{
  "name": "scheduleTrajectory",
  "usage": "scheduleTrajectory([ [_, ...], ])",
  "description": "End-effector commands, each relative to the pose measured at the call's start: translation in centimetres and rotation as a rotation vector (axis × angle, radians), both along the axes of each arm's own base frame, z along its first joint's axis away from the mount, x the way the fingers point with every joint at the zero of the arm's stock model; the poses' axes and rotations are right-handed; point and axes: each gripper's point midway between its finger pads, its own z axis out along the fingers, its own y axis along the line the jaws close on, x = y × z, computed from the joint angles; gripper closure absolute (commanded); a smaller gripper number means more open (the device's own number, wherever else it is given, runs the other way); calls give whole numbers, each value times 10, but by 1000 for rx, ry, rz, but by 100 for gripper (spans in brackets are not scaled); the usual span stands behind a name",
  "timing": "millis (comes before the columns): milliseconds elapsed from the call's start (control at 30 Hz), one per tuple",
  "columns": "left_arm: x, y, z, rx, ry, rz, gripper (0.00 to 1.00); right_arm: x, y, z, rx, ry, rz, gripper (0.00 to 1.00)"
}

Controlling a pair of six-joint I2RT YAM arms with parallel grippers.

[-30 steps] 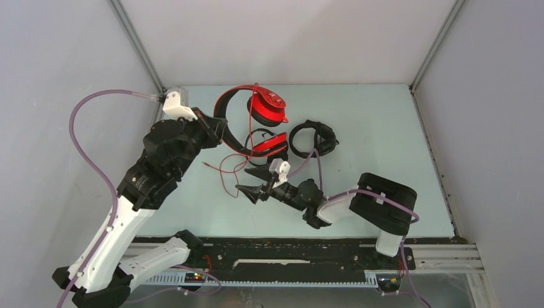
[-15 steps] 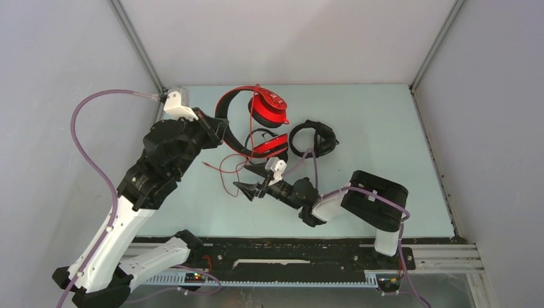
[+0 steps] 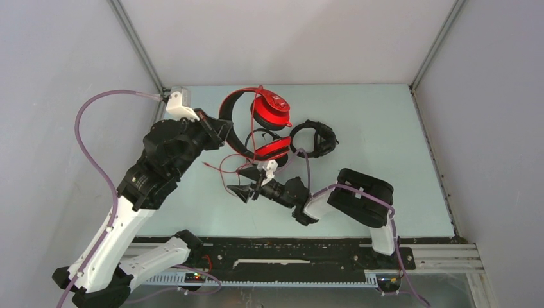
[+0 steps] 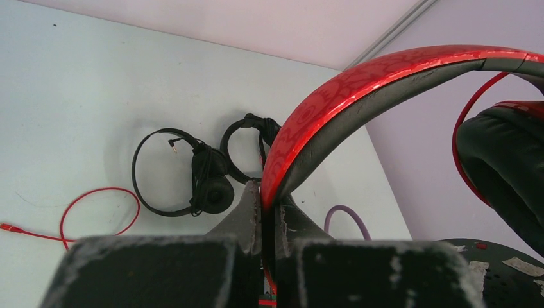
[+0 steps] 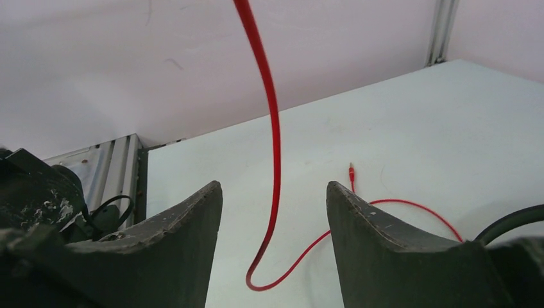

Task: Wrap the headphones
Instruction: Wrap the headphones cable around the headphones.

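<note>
One red cable (image 5: pixel 276 141) dangles within the right pincer (image 5: pixel 272 187).

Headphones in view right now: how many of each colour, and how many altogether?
Red headphones: 1
Black headphones: 2, a slim pair and a bulkier pair
Total: 3

Pale mint table (image 3: pixel 385 128) between plain grey walls (image 3: pixel 289 38), aluminium corner posts (image 3: pixel 140 48).
</note>
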Motion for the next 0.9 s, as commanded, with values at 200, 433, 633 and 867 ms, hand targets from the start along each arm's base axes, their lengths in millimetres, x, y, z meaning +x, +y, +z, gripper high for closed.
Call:
scheduleTrajectory([
  [200,-17,0,63,-173,-123,-41,100,-2,15,11,72,22,51,47],
  [433,-26,4,69,-157,-129,-53,100,3,7,9,73,46,34,100],
  [633,-46,9,97,-97,-155,-125,100,24,-43,7,57,93,-63,100],
  [867,-69,-14,77,-5,-114,-334,100,21,-96,16,19,102,-53,100],
])
